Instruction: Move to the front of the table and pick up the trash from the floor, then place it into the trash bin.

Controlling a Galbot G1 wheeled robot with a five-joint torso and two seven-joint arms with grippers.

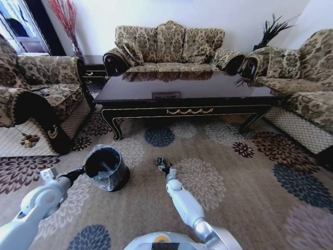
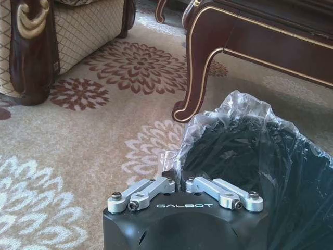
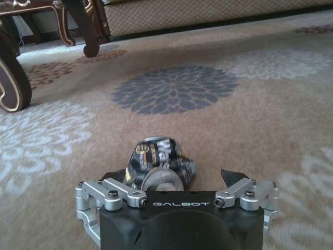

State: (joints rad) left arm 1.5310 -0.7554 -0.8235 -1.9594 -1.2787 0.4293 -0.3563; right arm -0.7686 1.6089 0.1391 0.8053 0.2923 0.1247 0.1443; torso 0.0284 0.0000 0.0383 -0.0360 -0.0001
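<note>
The large low coffee table of glossy dark wood (image 1: 187, 91) with gold scroll trim stands ahead of the robot on the beige-tan carpet floor (image 1: 244, 177) patterned with round flower medallions. The small round black trash bin lined with a shiny clear plastic bag (image 1: 106, 167) sits on the floor out from the table's front left corner, well apart from its curved leg.

The left gripper (image 2: 179, 179) is at the bin's near rim, and its fingers (image 2: 167, 175) are pressed together on the edge of the plastic liner.

The right gripper (image 3: 176, 179) is down low over the carpet, out from the middle of the table's front edge and to the right of the bin. Its fingers (image 3: 231, 176) are spread apart, and a small dark crumpled piece of trash with printed markings (image 3: 158, 162) lies on the floor between them. From the right wrist view it cannot be told whether the fingers touch it. In the head view the gripper (image 1: 163, 165) sits well to the right of the bin, not touching it.
</note>
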